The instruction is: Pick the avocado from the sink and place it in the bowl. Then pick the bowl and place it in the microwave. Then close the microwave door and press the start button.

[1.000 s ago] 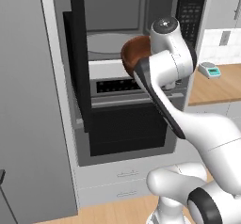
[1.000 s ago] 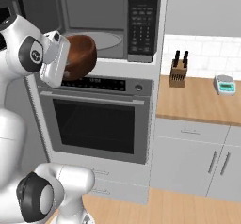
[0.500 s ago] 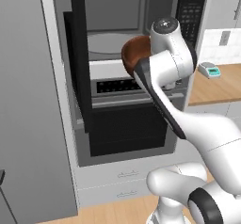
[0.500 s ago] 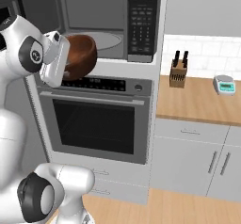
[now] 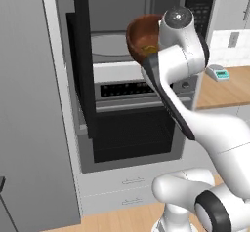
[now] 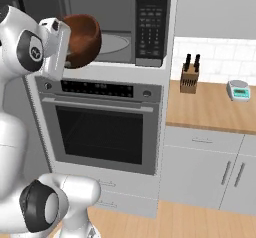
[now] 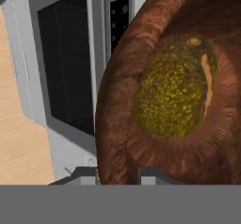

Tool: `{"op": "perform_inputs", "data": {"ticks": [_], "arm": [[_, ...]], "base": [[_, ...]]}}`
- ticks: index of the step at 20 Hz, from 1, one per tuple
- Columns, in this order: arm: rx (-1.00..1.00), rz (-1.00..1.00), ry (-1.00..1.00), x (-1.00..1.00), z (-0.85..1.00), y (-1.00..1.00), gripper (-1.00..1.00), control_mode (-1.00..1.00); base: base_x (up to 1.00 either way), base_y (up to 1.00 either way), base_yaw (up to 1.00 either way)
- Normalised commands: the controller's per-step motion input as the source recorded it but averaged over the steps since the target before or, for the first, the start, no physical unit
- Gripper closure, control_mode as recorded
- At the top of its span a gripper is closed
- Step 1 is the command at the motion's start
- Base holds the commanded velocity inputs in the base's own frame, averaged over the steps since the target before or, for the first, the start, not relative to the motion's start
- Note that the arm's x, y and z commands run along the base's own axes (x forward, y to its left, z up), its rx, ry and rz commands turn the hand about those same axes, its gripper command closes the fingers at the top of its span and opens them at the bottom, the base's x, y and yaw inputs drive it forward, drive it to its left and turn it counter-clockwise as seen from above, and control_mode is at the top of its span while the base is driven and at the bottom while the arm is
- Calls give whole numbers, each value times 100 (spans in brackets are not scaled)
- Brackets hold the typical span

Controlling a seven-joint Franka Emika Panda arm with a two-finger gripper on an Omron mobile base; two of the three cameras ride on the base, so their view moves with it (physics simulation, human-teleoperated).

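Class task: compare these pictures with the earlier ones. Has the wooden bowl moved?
Yes. In the right base view the wooden bowl sits higher before the microwave opening, left of the keypad, than earlier.

Flat, even rendered light throughout, soft faint shadows, no glare; pictures slightly blurry and low-resolution.
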Motion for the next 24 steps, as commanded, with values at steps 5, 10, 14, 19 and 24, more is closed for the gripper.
{"op": "perform_inputs", "data": {"ticks": [5,10,14,19,24], "arm": [[8,0,-29,78,44,47,100,-100],[0,11,1,100,-3,42,100,-100],[1,4,7,100,1,0,100,-100],[-1,5,26,100,-7,4,100,-100],[0,1,12,80,1,0,100,-100]], "base": [[0,0,0],[0,0,0],[0,0,0],[0,0,0],[0,0,0]]}}
